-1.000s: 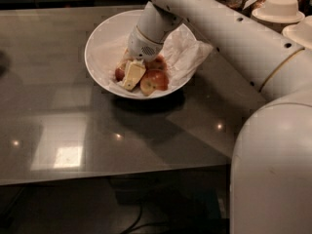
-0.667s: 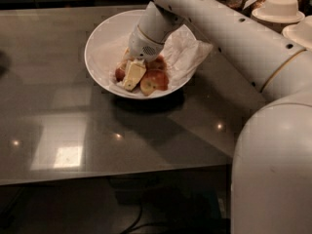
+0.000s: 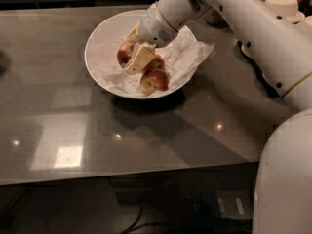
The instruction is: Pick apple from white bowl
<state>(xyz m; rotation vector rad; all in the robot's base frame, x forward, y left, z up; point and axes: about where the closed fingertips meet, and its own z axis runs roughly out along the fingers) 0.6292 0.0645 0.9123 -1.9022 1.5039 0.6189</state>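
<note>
Grab tip: go slow & straight down on the apple (image 3: 158, 63), one pad on each side at its fat middle. Squeeze soft, then lift straight up so it won't roll away or bump its 2 pals.
Apple look: small, round, dark red, the darkest of the 3. Shiny skin, prob. slippery. Part of it hides behind the pincer.
Apple spot: middle of the white bowl (image 3: 97, 38), on the crumpled paper (image 3: 192, 52).
Pincer (image 3: 137, 55): raised over the bowl. It's shut, can't tell if it has hold of anything.
Pals: paler apple (image 3: 125, 54) to the left, red-and-yellow apple (image 3: 154, 81) in front, both v. close.
Watch out: paper may snag & come up too.
Arm (image 3: 253, 23): white, reaches in from the right.
Desk (image 3: 73, 130): grey, shiny, bowl sits on it.
</note>
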